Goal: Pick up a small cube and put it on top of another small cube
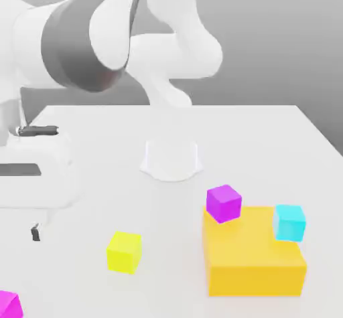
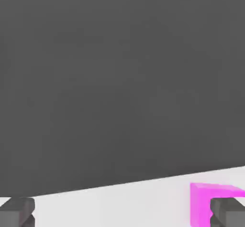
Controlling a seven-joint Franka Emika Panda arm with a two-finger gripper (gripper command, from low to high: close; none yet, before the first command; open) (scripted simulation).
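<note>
jaws: wide open, holding nothing
pink cube [image 2: 200, 207]: sits off-centre, so going straight down could probably clip it, knock it away

One cube [image 1: 9, 305] is plain magenta, another [image 1: 124, 252] yellow; the block [image 1: 253, 263] is orange-yellow, the surface [image 1: 87, 176] whitish.

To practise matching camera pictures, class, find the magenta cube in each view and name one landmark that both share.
Exterior view: the magenta cube is at the bottom left corner, cut off by the edge.
Hand view: it appears beside a gripper finger.
Shared landmark: the pale tabletop.
</note>
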